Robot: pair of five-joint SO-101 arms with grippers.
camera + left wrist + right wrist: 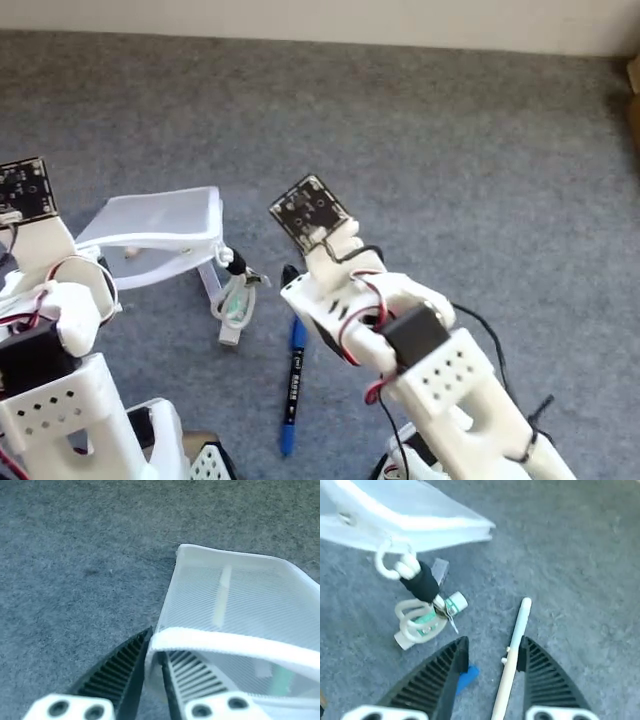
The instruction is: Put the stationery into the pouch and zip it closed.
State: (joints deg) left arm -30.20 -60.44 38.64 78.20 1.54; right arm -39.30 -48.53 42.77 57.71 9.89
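Observation:
A white mesh pouch (165, 232) lies at the left with its mouth held up. My left gripper (154, 647) is shut on the pouch's white rim (225, 642). A pale stick (222, 595) and something green (280, 680) show through the mesh. My right gripper (492, 642) is part open well above the carpet, and a white pen (514, 645) lies below its fingers, untouched. A blue pen (292, 385) lies just left of the right arm. A small white tube with a green label (432, 620) lies by the pouch's black zipper pull (422, 584).
Grey carpet covers the whole surface, with open room to the far side and the right. White cord loops (415, 617) from the zipper pull rest over the tube. The right arm's body (430, 370) hides the carpet behind the blue pen.

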